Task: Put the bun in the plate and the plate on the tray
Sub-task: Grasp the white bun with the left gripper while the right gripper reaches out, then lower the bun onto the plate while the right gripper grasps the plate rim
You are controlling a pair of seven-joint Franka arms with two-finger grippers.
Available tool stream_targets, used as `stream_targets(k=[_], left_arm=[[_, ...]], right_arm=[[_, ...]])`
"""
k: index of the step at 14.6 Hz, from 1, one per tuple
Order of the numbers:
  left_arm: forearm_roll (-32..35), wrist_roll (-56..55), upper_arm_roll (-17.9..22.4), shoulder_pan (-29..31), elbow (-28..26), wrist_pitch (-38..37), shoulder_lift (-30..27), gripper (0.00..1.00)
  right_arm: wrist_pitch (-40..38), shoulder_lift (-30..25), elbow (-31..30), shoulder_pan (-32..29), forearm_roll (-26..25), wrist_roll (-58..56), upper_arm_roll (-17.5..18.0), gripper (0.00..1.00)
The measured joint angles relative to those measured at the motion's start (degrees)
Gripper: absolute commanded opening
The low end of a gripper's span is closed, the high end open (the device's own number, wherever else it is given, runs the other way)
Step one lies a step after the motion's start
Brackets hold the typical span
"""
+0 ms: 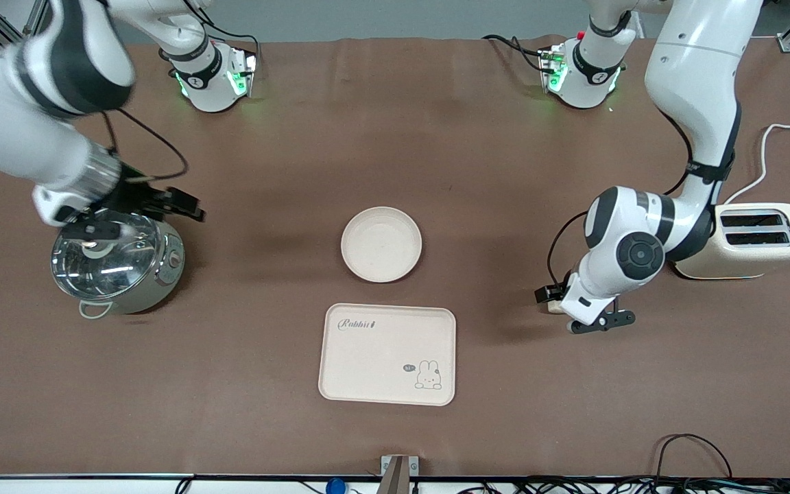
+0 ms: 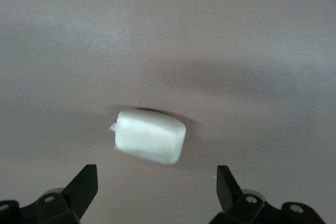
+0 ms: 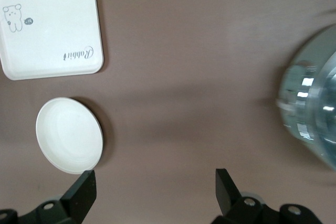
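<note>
On the counter's left-arm side, left hand [image 2: 156, 182] wide open over bun [image 2: 150, 136]; right hand [image 3: 155, 190] open over pot [image 1: 117, 264].

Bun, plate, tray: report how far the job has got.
Nothing is done yet. The plate is empty and sits on the table, farther from the front camera than the bare tray. In hand: the open left gripper is low over the bun, not gripping it. The right gripper, open, hangs above the pot.

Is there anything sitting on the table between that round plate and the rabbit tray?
Nothing: in the front view, only bare brown table separates the plate from the tray; the right wrist view shows the same gap.
</note>
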Motion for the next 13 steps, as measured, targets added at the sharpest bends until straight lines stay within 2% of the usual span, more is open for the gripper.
stream_targets(k=[3, 8, 9, 11, 13], left_arm=[[1.0, 0.0, 0.0, 0.6, 0.0, 2.9, 3.2, 0.93], [1.1, 0.1, 0.0, 1.7, 0.0, 4.9, 5.2, 0.47], [1.1, 0.0, -0.1, 1.6, 0.1, 5.0, 5.2, 0.42], [1.1, -0.3, -0.2, 1.6, 0.4, 5.0, 5.2, 0.36], [0.8, -2.0, -0.3, 1.5, 0.6, 5.0, 5.2, 0.36]], right_arm=[[12.5, 5.9, -5.0, 8.3, 0.4, 5.1, 0.2, 1.00], [22.6, 14.3, -4.9, 18.5, 0.7, 13.0, 0.2, 0.97], [24.4, 15.4, -4.9, 20.2, 0.7, 15.0, 0.2, 0.95], [28.7, 17.5, -4.9, 23.0, 0.7, 18.4, 0.2, 0.91], [33.0, 19.7, -4.9, 24.7, 0.8, 20.1, 0.2, 0.90]])
